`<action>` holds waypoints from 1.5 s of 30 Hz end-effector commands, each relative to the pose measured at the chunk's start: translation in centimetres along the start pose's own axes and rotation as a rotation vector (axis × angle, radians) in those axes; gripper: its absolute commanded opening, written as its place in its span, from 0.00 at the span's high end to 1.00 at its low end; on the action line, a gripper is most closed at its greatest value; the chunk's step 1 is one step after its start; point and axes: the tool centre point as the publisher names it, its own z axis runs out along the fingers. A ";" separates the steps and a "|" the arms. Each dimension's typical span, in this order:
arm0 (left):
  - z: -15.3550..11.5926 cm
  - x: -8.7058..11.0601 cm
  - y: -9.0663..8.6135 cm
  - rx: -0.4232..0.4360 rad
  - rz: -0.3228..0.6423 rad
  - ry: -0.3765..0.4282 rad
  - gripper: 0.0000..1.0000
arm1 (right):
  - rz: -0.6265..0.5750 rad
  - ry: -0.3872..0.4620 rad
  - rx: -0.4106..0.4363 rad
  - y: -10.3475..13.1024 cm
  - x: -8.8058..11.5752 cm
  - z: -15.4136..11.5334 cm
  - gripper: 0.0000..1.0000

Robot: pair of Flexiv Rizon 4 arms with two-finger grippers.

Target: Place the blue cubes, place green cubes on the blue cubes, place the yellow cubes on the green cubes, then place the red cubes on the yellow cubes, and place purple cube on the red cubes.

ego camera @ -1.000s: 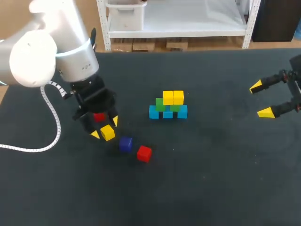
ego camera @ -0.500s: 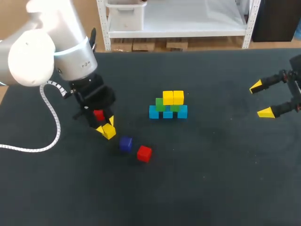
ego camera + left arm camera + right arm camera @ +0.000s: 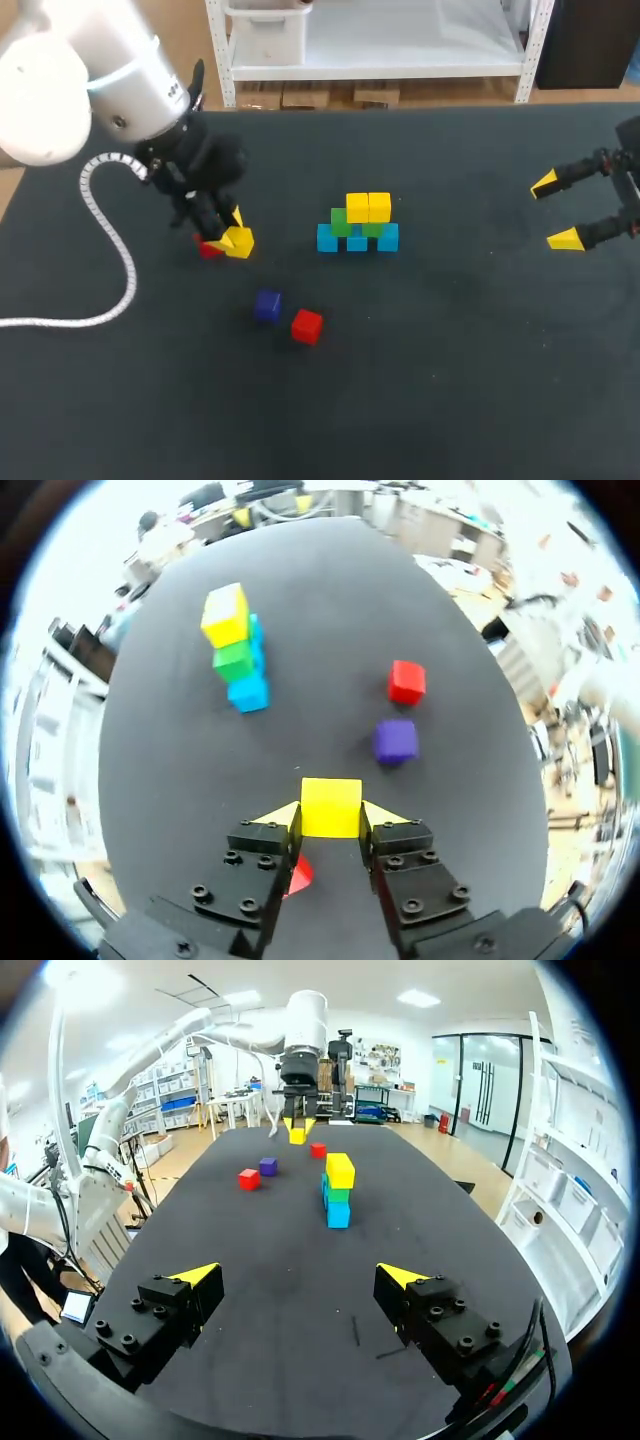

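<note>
A stack stands mid-table: a bottom row of blue cubes [image 3: 357, 241], green cubes [image 3: 342, 222] above them, and two yellow cubes [image 3: 368, 207] on top. My left gripper [image 3: 231, 233] is shut on a third yellow cube [image 3: 240, 242], which sits between its fingers in the left wrist view [image 3: 331, 807], lifted off the table left of the stack. A red cube [image 3: 209, 250] lies under that gripper. A purple cube [image 3: 267, 306] and another red cube [image 3: 307, 326] lie nearer the front. My right gripper [image 3: 555, 211] stands open, holding nothing, at the right edge.
The black table [image 3: 450, 380] has wide bare areas at the front and between the stack and my right gripper. A white cable [image 3: 110, 240] from my left arm loops over the table's left side.
My left gripper closed on the yellow cube and carried it up and toward the back. The right arm has stayed still.
</note>
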 end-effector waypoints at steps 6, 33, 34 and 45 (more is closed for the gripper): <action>-1.7 -3.8 2.1 -0.163 -0.165 0.097 1.00 | -0.001 -0.002 -0.001 -0.1 0.0 0.1 0.00; -0.3 -8.2 7.1 -0.181 -0.202 0.069 1.00 | -0.001 -0.002 -0.001 -0.1 0.0 0.1 0.00; -0.2 -8.3 7.2 -0.181 -0.202 0.069 1.00 | -0.001 -0.002 -0.001 -0.1 0.0 0.1 0.00; 0.5 -9.3 8.1 -0.169 -0.205 0.059 1.00 | -0.001 -0.002 -0.001 -0.1 0.0 0.1 0.00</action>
